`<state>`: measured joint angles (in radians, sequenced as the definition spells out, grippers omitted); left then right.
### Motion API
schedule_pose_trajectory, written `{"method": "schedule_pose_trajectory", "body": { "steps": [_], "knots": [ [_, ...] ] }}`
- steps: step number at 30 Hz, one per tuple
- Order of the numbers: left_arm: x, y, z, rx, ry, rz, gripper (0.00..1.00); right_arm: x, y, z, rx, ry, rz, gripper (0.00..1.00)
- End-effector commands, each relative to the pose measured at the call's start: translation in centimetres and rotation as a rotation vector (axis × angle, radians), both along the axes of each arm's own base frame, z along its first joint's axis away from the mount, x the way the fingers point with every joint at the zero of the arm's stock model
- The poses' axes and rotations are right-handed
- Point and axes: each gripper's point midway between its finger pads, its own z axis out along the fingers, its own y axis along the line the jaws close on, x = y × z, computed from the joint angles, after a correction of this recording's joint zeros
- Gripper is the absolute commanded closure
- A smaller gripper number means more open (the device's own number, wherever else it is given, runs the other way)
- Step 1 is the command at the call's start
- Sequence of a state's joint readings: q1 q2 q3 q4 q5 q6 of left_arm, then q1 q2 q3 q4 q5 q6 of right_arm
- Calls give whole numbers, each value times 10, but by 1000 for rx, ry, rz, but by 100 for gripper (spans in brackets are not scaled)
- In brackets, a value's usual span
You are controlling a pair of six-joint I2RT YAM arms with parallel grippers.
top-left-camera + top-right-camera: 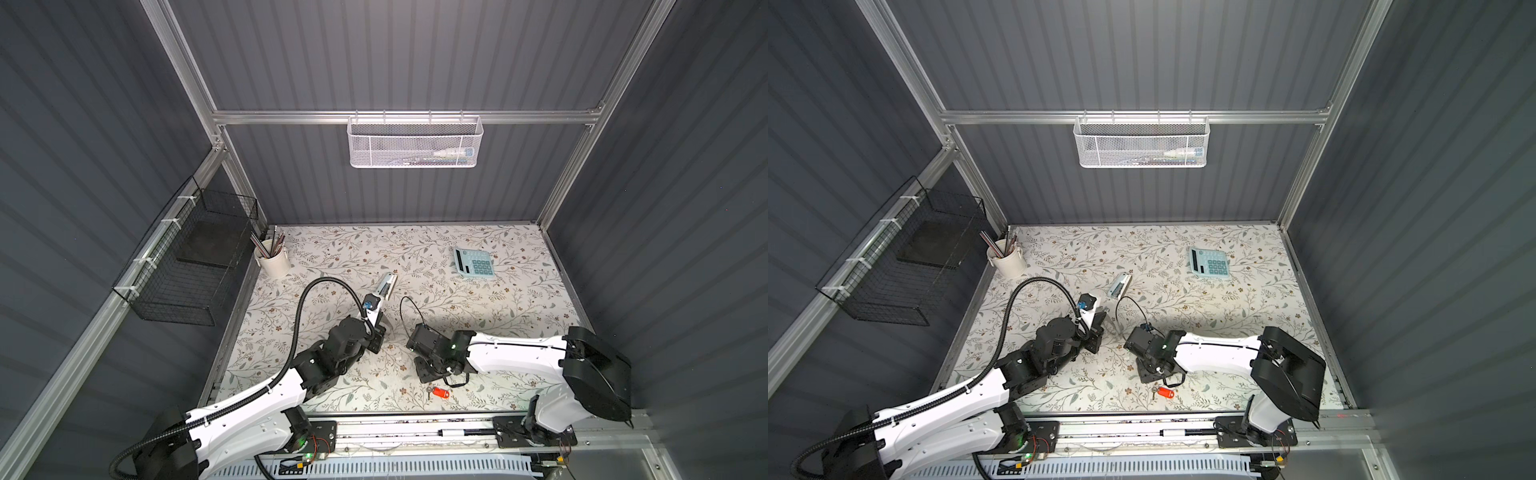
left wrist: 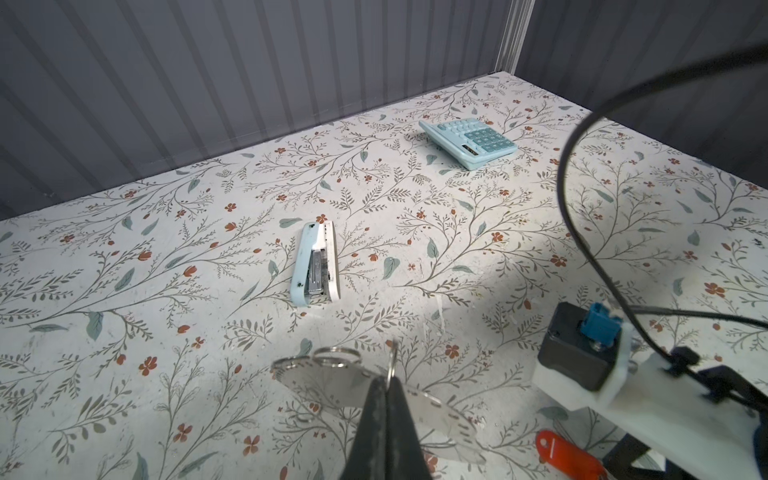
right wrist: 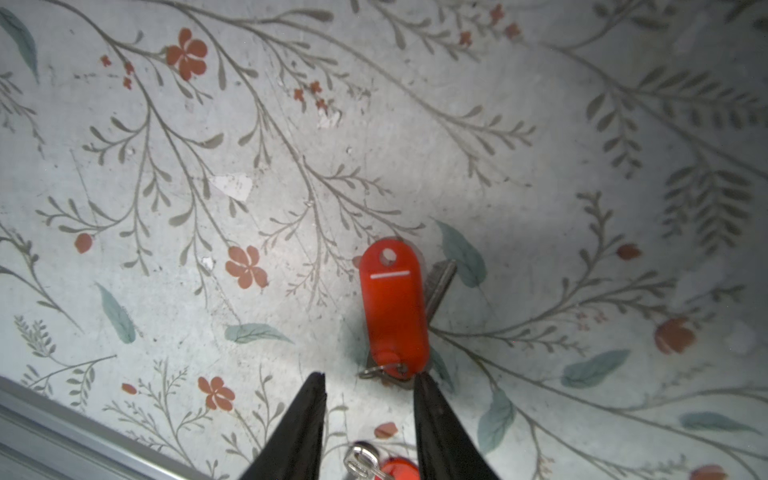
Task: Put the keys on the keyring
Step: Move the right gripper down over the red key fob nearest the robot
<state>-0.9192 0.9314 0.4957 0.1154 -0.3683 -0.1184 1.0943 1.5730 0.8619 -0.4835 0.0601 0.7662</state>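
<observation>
My left gripper [image 2: 387, 380] is shut on the keyring [image 2: 328, 384], a thin gray metal plate with small rings at its rim, held tilted well above the table; in a top view the plate shows edge-on [image 1: 1113, 322]. One of the keys, a red-orange tag [image 3: 392, 307] on a small metal loop with a metal key [image 3: 441, 278] under it, lies flat near the front edge [image 1: 440, 392]. My right gripper [image 3: 369, 377] stands open, pointing down, its fingertips at the tag's loop end. A second red tag [image 3: 400, 467] with a metal piece lies between the fingers, nearer the palm.
A pale blue stapler [image 1: 386, 284] lies behind the left gripper, a blue calculator [image 1: 473, 261] sits back right and a pencil cup [image 1: 272, 259] back left. The aluminium front rail [image 3: 83, 432] runs close to the keys. The right arm's wrist block [image 2: 577, 349] hangs close beside the keyring.
</observation>
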Motion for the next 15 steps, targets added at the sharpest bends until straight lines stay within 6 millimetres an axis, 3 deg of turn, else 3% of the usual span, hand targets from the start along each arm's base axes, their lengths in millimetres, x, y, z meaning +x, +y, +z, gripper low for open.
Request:
{"method": "schedule_pose_trajectory", "body": {
  "steps": [1,15],
  "knots": [
    [1,5,7,-41,-12,26,100,0,-2,-1,-39,4,-6,63],
    [0,7,8,-35,-23,24,100,3,-6,-8,-86,1,-8,75]
  ]
}}
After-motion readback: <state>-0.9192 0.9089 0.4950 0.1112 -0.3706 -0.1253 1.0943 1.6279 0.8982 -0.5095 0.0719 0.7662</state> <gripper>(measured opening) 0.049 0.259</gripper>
